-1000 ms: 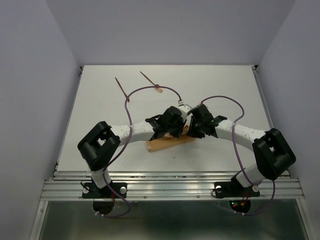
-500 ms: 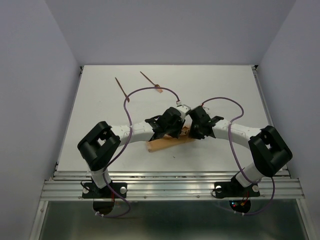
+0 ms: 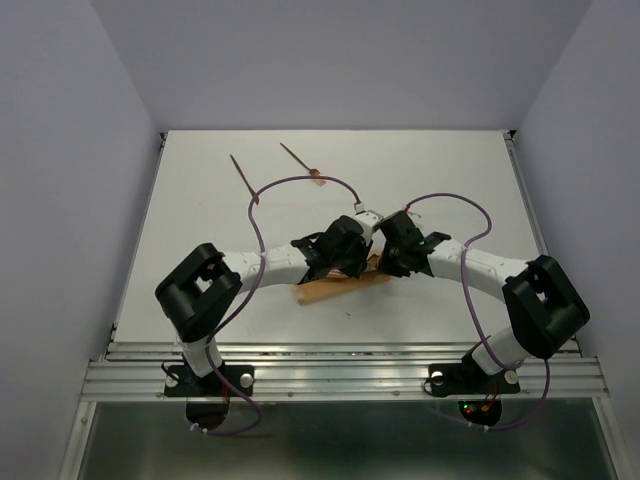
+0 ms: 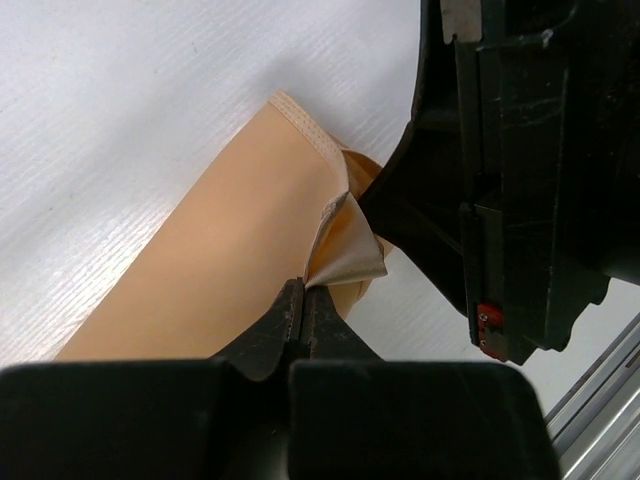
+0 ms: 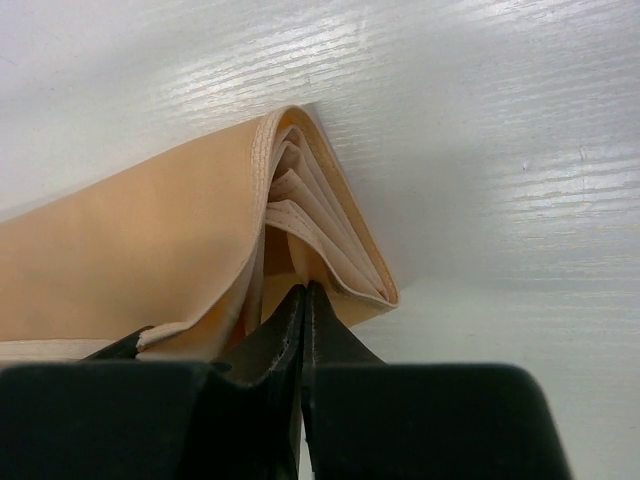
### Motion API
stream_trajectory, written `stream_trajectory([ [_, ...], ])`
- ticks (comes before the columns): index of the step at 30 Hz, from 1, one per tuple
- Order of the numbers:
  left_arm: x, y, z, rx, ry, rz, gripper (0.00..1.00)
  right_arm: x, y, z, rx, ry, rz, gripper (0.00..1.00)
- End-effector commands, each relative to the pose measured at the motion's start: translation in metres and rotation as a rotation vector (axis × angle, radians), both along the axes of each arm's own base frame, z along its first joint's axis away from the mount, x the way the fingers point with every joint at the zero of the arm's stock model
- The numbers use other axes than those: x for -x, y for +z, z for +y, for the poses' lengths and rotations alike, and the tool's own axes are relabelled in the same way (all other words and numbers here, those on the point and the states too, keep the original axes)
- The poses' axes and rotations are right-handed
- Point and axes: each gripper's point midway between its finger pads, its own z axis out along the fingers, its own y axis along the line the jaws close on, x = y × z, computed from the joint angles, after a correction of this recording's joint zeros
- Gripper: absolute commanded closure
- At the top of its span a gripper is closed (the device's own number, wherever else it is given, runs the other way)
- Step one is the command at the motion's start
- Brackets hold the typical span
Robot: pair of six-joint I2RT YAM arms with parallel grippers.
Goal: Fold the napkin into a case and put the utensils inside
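White table (image 3: 450, 170), pale grey-lilac walls (image 3: 60, 150) on three sides, metal rail (image 3: 340, 375) along the near edge. Far left on the table lie the two utensils (image 3: 242, 176), one plain and one fork-headed, side by side and well apart from everything else. Left gripper (image 4: 303, 298) is pinched tight on a lifted corner flap of the napkin (image 4: 220, 260). The napkin lies flat near table centre, folded into a narrow tan oblong, and its right end shows stacked folds. Right gripper (image 5: 303, 300) has its jaws fully together at that layered end; whether a layer is nipped cannot be told.
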Motion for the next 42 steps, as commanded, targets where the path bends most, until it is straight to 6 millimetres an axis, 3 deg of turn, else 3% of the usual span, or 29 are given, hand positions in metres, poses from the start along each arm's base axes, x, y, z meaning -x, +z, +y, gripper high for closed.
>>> stream_trajectory([
  [1,0.009,0.011,-0.012,0.058,-0.022,-0.013,1.0,-0.006,0.018,0.007,-0.032,-0.004,-0.056,0.99],
  [20,0.01,-0.018,-0.015,0.022,0.039,0.008,1.0,-0.005,0.025,0.004,-0.035,-0.006,-0.076,0.99],
  [26,0.013,-0.007,-0.018,0.06,0.03,0.008,1.0,-0.001,0.018,0.002,-0.028,-0.003,-0.064,0.99],
  [29,0.017,0.004,-0.02,0.088,0.01,0.004,0.84,0.0,0.018,0.001,-0.026,-0.005,-0.065,0.99],
  [30,0.017,0.007,-0.02,0.092,0.005,0.0,0.74,0.0,0.018,0.0,-0.025,-0.006,-0.066,0.99],
  [32,0.019,0.013,-0.019,0.104,0.002,-0.002,0.69,-0.001,0.019,0.0,-0.025,-0.007,-0.07,0.99],
  [42,0.027,0.027,-0.006,0.114,0.009,-0.003,0.6,0.0,0.018,-0.001,-0.02,-0.008,-0.071,0.99],
])
